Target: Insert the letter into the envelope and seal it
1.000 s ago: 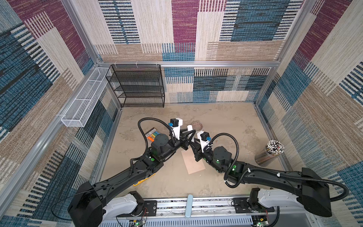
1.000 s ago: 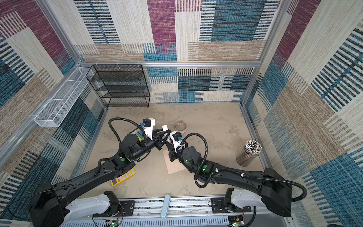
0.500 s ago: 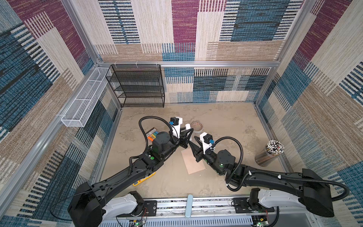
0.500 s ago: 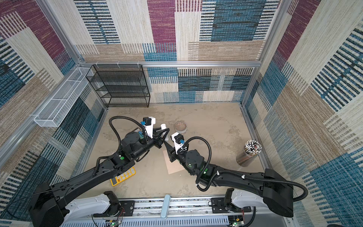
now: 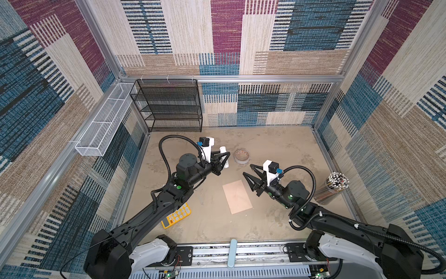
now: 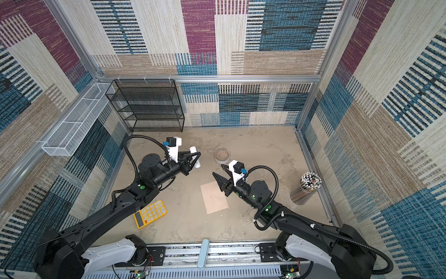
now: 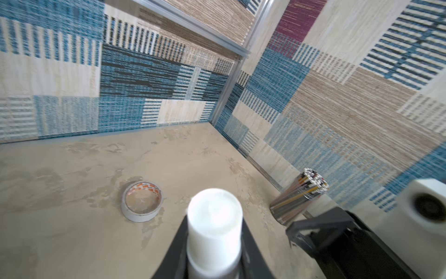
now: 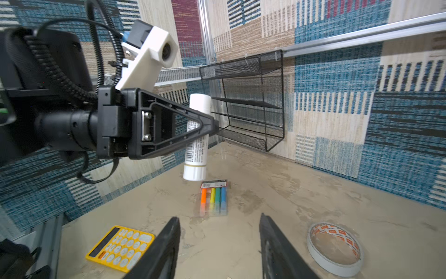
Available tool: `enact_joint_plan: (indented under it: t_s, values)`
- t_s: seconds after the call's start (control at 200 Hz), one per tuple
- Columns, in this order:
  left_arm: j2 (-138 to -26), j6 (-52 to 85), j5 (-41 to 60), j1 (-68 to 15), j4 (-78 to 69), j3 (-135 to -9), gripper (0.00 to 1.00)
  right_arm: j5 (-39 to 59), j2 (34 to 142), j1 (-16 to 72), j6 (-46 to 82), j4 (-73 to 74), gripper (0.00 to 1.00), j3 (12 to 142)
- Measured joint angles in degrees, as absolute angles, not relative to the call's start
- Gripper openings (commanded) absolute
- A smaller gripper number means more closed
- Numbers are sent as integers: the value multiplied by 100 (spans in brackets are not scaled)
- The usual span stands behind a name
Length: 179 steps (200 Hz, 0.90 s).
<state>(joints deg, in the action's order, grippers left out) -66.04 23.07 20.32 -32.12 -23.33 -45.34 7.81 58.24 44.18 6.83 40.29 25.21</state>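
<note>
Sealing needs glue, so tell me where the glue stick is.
In both top views the glue stick hangs above the table in the left end effector, left of centre, just left of the tape roll.

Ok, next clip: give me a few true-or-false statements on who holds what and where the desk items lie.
1. The left gripper holds a white glue stick off the table. True.
2. The right gripper is shut on the envelope. False: its jaws stand open and empty; the envelope lies flat on the table.
3. The tape roll lies on the table, touched by neither gripper. True.
4. The yellow calculator lies on top of the envelope. False: it lies on the table, apart from the envelope.
</note>
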Motion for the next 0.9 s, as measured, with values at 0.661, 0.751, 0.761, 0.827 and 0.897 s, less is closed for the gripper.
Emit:
enact_joint_plan:
  t_s: [0.661, 0.751, 0.761, 0.827, 0.897]
  values:
    - [-6952, 2727, 4460, -3212, -3133, -4661, 0, 4414, 7242, 3671, 2206, 5424, 48, 3059]
    - [-6984, 2744, 4539, -3218, -3197, -4637, 0, 4460, 7299, 3662, 2265, 5459, 44, 3094]
    - [-6984, 2746, 4539, -3218, -3205, -4635, 0, 4464, 7306, 3662, 2265, 5459, 44, 3098]
    - [-7004, 2773, 4578, -3234, -3288, -4628, 0, 4497, 7347, 3662, 2292, 5478, 40, 3118]
    - [-7011, 2810, 4611, -3236, -3356, -4628, 0, 4547, 7384, 3662, 2307, 5509, 36, 3133]
